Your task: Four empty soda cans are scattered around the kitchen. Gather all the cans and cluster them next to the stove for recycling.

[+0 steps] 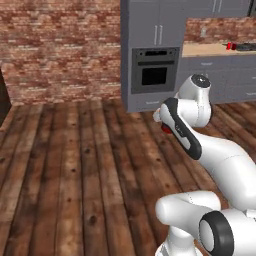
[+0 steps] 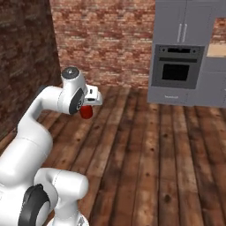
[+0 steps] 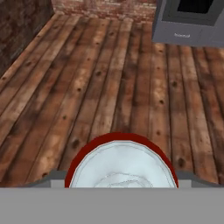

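Observation:
My gripper (image 2: 87,108) is shut on a red soda can (image 2: 85,114), held in the air above the wooden floor in front of the arm. The hand view looks straight down on the can's silver-grey top (image 3: 121,162) with its red rim, set between the two fingers. In the left base view just a sliver of the red can (image 1: 165,129) peeks out behind the arm's wrist. Far off on the pale counter at the back right stand small red soda cans (image 1: 230,46), next to the dark stove (image 1: 245,47).
A grey cabinet column with a wall oven (image 1: 154,74) rises ahead, also seen as the wall oven (image 2: 176,70). A brick wall (image 1: 60,45) runs behind. A dark brick wall (image 2: 24,62) stands close on the left. Wooden floor (image 1: 75,165) spreads open ahead.

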{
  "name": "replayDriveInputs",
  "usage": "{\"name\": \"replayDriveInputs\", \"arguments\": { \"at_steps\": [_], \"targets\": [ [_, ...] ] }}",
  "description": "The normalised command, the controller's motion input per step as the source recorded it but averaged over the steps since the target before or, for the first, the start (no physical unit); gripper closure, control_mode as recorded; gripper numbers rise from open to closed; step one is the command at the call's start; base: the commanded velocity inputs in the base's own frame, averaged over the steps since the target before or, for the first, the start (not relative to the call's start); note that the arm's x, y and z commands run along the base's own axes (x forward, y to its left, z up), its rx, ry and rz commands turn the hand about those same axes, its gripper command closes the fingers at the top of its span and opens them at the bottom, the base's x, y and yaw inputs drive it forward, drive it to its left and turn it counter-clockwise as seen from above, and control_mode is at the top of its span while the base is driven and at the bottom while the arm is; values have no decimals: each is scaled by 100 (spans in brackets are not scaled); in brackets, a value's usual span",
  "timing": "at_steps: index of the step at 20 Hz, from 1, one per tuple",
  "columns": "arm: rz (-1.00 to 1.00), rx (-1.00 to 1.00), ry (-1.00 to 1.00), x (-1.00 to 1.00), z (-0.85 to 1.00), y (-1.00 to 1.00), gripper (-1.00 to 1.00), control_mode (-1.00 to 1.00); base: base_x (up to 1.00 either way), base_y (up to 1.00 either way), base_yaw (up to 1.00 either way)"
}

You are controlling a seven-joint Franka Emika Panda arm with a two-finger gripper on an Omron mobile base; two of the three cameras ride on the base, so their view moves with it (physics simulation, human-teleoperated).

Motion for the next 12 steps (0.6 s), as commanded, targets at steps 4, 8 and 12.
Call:
{"name": "replayDriveInputs", "arguments": {
  "at_steps": [4,8,12],
  "targets": [
    [0,0,0,0,0,0,100,100,100,-49,18],
    [0,0,0,0,0,0,100,100,100,-55,14],
    [0,0,0,0,0,0,100,100,100,-69,10]
  ]
}}
